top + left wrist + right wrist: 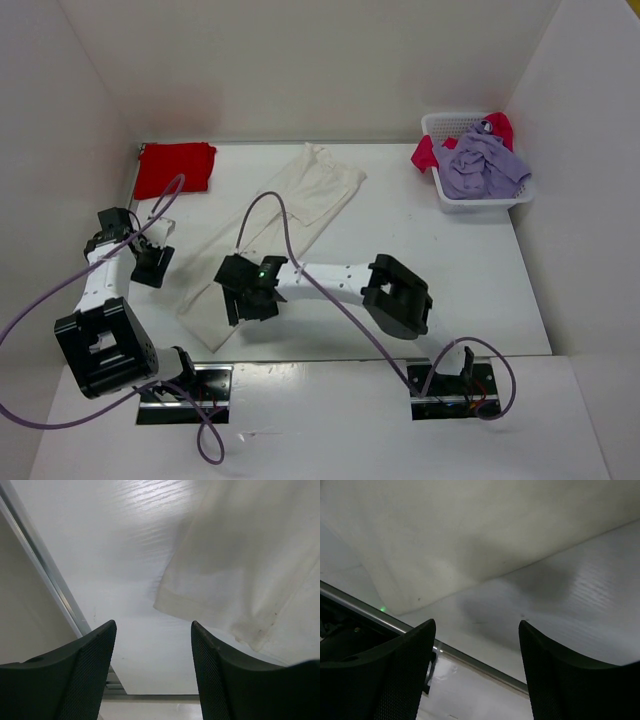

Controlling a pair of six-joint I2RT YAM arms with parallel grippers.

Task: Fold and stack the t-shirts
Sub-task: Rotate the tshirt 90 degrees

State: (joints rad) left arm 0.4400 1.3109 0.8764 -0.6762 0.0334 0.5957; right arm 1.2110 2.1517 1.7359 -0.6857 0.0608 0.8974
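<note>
Nearest from above, your left gripper hangs beside the off-white t-shirt, your right gripper over its near end. You see the red t-shirt far left, the lavender t-shirt and pinkish red t-shirt in the basket.
Left wrist: fingers spread, hem ahead.
Right wrist: fingers spread, cloth ahead.

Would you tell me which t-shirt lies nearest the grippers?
The off-white t-shirt, spread mid-table; red t-shirt lies far left, lavender t-shirt and pink t-shirt in the basket.
</note>
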